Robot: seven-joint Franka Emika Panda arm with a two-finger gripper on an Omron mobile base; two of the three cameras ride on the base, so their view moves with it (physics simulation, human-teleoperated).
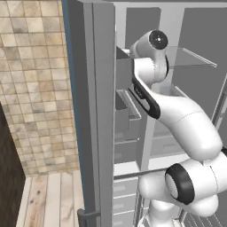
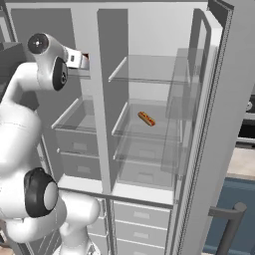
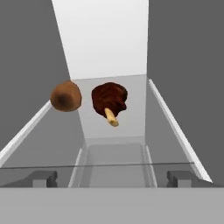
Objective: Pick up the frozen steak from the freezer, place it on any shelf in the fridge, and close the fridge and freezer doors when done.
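Your white arm (image 1: 177, 115) rises from the base and reaches up into the freezer (image 2: 79, 124), the narrower left half of the tall grey unit, with its wrist at the upper level. In the hand view you look along the freezer's top compartment: a small roundish brown lump lies at about 10 o'clock of that view, resting at the left edge of the grey floor close to the back wall. Just beside it, toward 12 o'clock of centre, lies the frozen steak, a dark red piece of meat with a pale bone (image 3: 109, 101) pointing toward you; the 2 items are near each other but apart. The gripper (image 3: 111, 179) is aimed at them from the front of the compartment, its 2 dark fingertips (image 3: 43, 178) low in the hand view, set wide, with nothing between them, so the tool is released. In the right base view the fridge (image 2: 149, 109) stands open at 3 o'clock of the freezer, with see-through shelves; the middle shelf (image 2: 124, 130) carries an elongated orange-brown sausage (image 2: 146, 118). The fridge door (image 2: 224, 124) is swung open at the right edge of that view, and the freezer door (image 1: 95, 111) is swung open at the centre-left of the left base view, beside a tiled wall (image 1: 35, 80).
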